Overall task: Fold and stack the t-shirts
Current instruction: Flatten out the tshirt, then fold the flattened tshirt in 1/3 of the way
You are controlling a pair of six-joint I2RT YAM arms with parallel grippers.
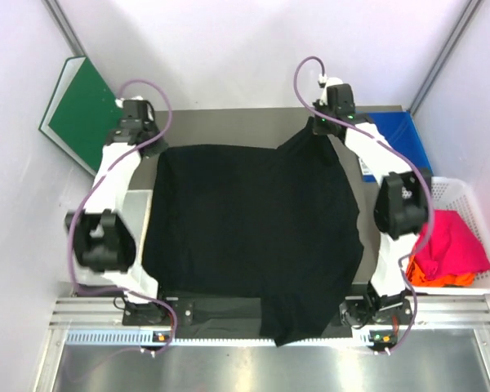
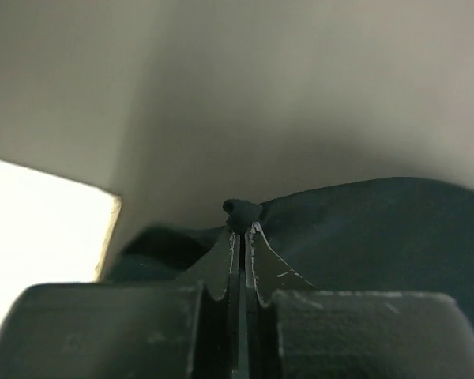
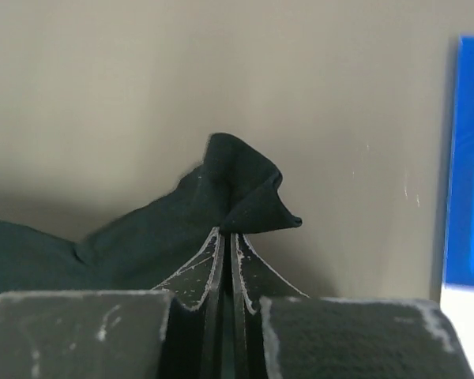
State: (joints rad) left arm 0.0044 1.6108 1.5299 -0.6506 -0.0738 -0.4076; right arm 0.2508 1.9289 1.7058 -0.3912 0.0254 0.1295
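A large black t-shirt (image 1: pixel 253 229) lies spread over the table, and its near part hangs over the front edge. My left gripper (image 1: pixel 149 144) is at the shirt's far left corner. In the left wrist view the left gripper (image 2: pixel 242 227) is shut on a small nub of the black shirt (image 2: pixel 363 233). My right gripper (image 1: pixel 320 129) is shut on the far right corner and holds it lifted. The right wrist view shows the right gripper (image 3: pixel 227 230) with bunched black cloth (image 3: pixel 229 181) pinched at its tips. A magenta-pink shirt (image 1: pixel 453 241) and an orange shirt (image 1: pixel 437 278) lie in the basket.
A white lattice basket (image 1: pixel 474 192) stands at the right edge of the table. A green board (image 1: pixel 82 110) leans at the far left. A blue board (image 1: pixel 404 135) lies at the far right, and it also shows in the right wrist view (image 3: pixel 468 158).
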